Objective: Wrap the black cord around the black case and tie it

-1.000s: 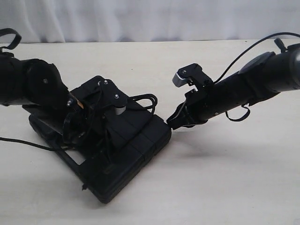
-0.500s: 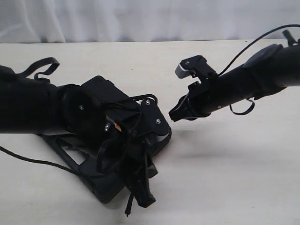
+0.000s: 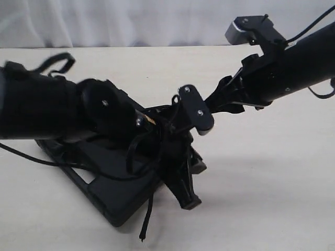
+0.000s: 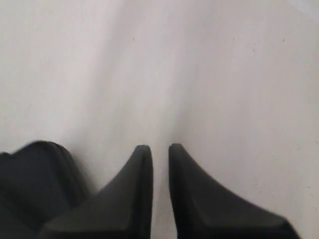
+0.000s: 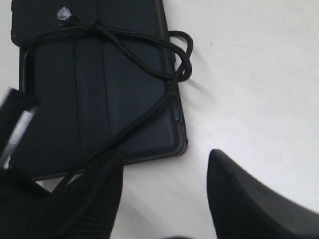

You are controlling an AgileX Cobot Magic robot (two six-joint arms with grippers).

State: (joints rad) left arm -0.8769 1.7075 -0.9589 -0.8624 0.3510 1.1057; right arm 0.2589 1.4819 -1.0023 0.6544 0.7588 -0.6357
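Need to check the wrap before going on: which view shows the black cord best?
The right wrist view: the black cord lies unobstructed across the black case, knot and side loop visible. The exterior view shows its loose end; the left arm hides most of the rest. The left wrist view shows none.

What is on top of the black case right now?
The black cord lies across the black case, crossing itself near one corner, one loop past an edge. In the exterior view the left arm covers much of it.
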